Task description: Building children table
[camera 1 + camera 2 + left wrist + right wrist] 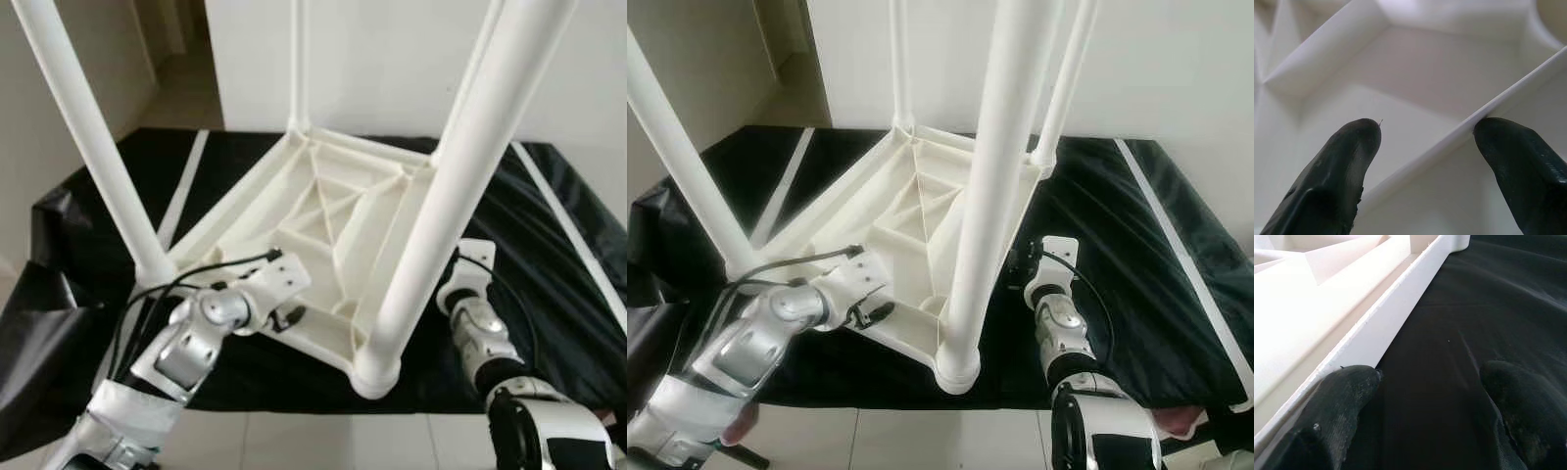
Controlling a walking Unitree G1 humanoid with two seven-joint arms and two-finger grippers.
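**Standing upturned on black cloth: a white table and two tools**

Covering a raised work table is a black sheet (549, 245) with pale stripes, above light floor tiles (872, 441) before a white wall (392, 59); a doorway opens at far left. One white plastic children's table (323, 225) rests upside down on the sheet, its ribbed underside facing up. Four white tubular legs (451, 196) rise from its corners.

Two tools are at work. The left tool (1425, 142) reaches inside the near-left edge, fingers parted on either side of a thin rib, gripping nothing. The right tool (1425, 382) sits low at the table's right edge, spread open, one finger (1347, 391) touching the rim, the other over the sheet.
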